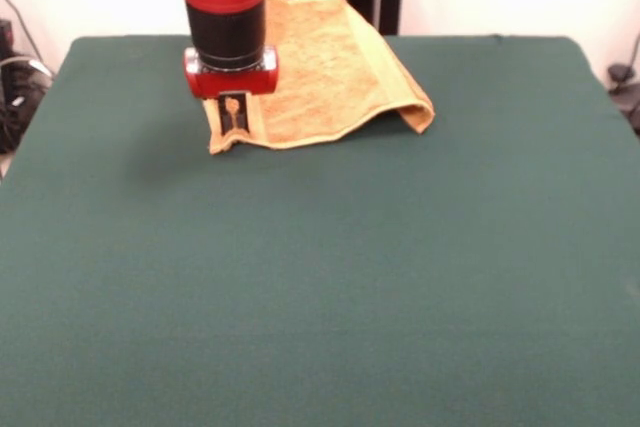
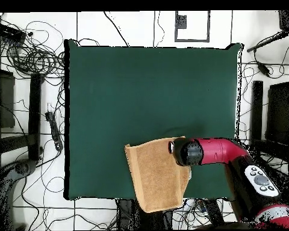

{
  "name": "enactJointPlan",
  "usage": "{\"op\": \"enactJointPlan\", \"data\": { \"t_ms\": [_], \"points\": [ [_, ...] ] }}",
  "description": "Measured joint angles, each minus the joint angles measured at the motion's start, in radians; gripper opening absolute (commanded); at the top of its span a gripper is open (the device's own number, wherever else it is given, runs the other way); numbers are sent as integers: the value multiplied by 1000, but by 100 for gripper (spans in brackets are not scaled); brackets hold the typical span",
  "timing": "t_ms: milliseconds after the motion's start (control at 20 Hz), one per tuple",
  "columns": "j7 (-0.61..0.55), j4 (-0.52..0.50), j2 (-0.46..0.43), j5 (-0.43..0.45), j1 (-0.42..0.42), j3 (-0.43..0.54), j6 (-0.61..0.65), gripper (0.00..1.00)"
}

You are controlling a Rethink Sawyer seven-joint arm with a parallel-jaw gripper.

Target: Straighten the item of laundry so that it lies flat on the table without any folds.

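Note:
The item of laundry (image 1: 320,77), an orange-yellow terry towel, lies at the far middle of the green table (image 1: 320,277). Its back part runs over the table's far edge. Its right front corner is humped up in a fold. My gripper (image 1: 233,115) stands straight down on the towel's left front corner, its dark fingers close together and shut on the cloth by the border band. From overhead the towel (image 2: 156,177) lies at the table's (image 2: 147,90) bottom edge and overhangs it. There the red arm's wrist (image 2: 186,151) covers the gripper at the towel's upper right corner.
Cables and stands (image 2: 32,60) surround the table on the floor. The arm's red and black body (image 2: 255,180) reaches in from the overhead view's bottom right. Bare green cloth stretches in front of the towel.

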State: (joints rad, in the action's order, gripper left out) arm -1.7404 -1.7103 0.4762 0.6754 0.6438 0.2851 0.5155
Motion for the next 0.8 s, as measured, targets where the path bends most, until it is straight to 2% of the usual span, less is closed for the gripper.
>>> {"op": "enactJointPlan", "data": {
  "t_ms": [300,800],
  "points": [
    [0,11,-6,21,34,49,61,0],
    [0,14,1,69,6,43,66,0]
  ]
}}
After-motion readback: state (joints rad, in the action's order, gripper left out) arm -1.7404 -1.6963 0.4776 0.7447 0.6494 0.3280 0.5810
